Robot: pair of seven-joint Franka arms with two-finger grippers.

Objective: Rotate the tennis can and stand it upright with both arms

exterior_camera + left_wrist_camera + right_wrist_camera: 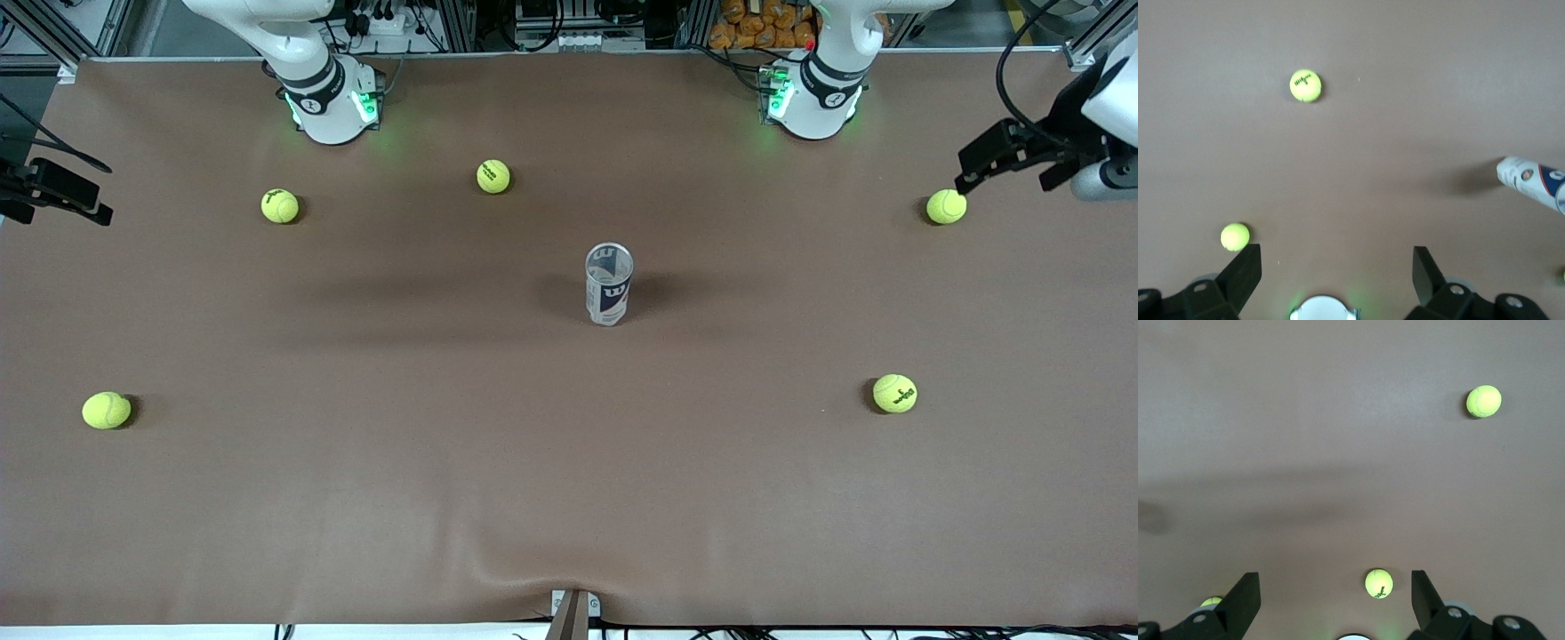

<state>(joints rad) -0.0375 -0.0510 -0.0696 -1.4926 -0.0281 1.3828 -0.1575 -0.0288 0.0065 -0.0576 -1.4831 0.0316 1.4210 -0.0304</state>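
The tennis can (609,286), clear with a white and navy label, stands upright in the middle of the brown table (444,498), its silver rim on top. It also shows at the edge of the left wrist view (1530,183). My left gripper (978,167) is open and empty, up in the air over the left arm's end of the table, well apart from the can; its fingers (1243,272) stand wide. My right gripper (84,200) is open and empty, up over the right arm's end of the table; its fingers (1247,597) stand wide.
Several yellow-green tennis balls lie scattered: one (493,176) near the arm bases, one (280,205) beside it, one (946,206) under the left gripper, one (894,393) and one (107,410) nearer the camera.
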